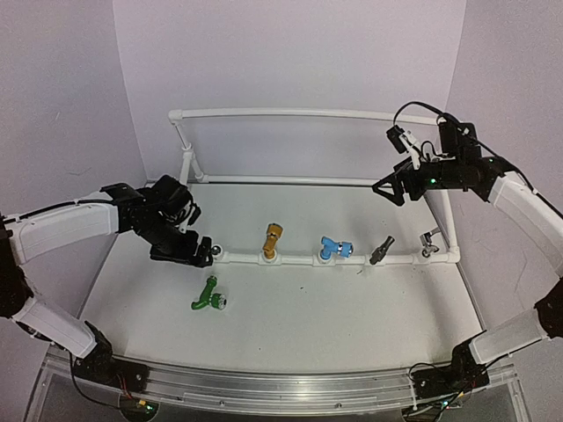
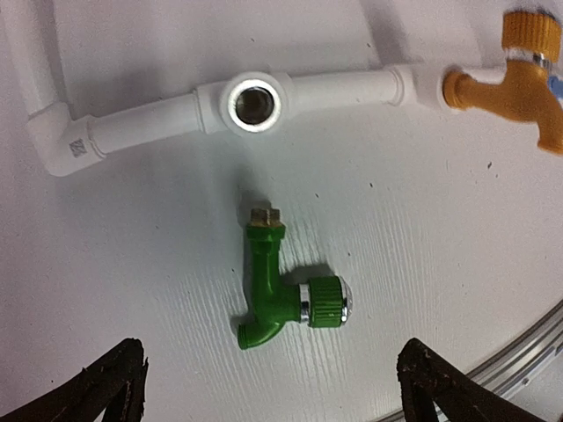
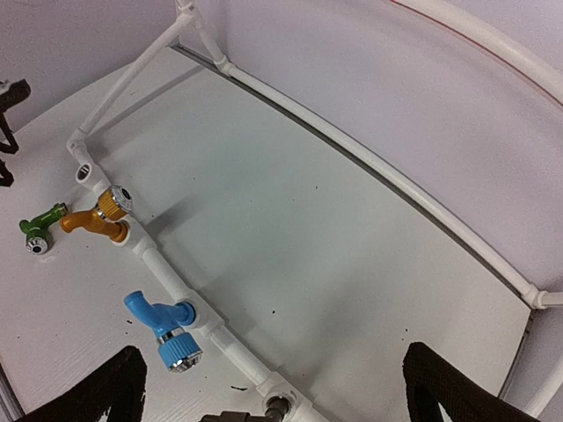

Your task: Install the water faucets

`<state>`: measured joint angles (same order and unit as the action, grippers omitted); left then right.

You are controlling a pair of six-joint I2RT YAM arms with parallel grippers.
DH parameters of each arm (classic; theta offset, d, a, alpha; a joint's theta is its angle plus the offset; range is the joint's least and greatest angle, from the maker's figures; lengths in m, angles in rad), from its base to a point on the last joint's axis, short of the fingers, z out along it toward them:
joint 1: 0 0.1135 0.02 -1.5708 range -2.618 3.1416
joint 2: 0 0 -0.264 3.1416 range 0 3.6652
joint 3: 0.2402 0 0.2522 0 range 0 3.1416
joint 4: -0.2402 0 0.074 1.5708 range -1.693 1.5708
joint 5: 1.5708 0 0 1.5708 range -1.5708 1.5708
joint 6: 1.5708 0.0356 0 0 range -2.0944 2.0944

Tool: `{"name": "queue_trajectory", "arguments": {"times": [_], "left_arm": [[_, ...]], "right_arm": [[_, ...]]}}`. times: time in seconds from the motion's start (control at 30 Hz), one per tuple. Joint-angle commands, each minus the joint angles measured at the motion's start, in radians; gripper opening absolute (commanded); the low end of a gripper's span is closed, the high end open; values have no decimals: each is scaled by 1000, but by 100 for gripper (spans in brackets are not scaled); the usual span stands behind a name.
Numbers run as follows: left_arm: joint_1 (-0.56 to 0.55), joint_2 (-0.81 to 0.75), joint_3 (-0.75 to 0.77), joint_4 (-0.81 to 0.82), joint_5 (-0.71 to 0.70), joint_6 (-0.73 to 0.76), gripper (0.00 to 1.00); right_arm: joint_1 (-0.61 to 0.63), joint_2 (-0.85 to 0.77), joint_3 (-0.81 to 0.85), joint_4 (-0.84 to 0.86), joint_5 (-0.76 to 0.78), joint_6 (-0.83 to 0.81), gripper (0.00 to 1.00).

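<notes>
- Green faucet (image 2: 281, 286): lies loose on its side on the desk (image 1: 290, 325), just in front of the empty threaded socket (image 2: 253, 104) at the left end of the white pipe frame (image 1: 308, 112). Judged the one not yet installed.
- Golden-orange faucet (image 1: 273, 239), blue faucet (image 1: 332, 249), dark grey faucet (image 1: 381, 251): seated along the frame's front run. Silver faucet (image 1: 428, 242): at the right corner, seating unclear.
- Left tool (image 2: 273, 391): hovers over the green faucet, jaws wide apart, touching nothing; apparently placed for pick-up.
- Right tool (image 1: 394, 187): raised above the frame's right side, jaws wide apart, holding nothing.
</notes>
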<state>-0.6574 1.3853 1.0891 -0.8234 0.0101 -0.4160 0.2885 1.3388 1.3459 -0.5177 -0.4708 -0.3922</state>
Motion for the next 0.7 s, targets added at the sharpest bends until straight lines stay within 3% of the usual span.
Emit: {"name": "queue_trajectory", "arguments": {"times": [0.0,0.33,0.67], "left_arm": [[-71,17,-33,-83,-32,-18,100],[-100,50,-140,62,124,11,94],[-113,68,-252,265,47,58,76]], "right_arm": [[30,4,50,-37,-30,-11,98],[74,5,47,-63,-42,-30,98],[74,-22,43,-102,-34,-72,98]]}}
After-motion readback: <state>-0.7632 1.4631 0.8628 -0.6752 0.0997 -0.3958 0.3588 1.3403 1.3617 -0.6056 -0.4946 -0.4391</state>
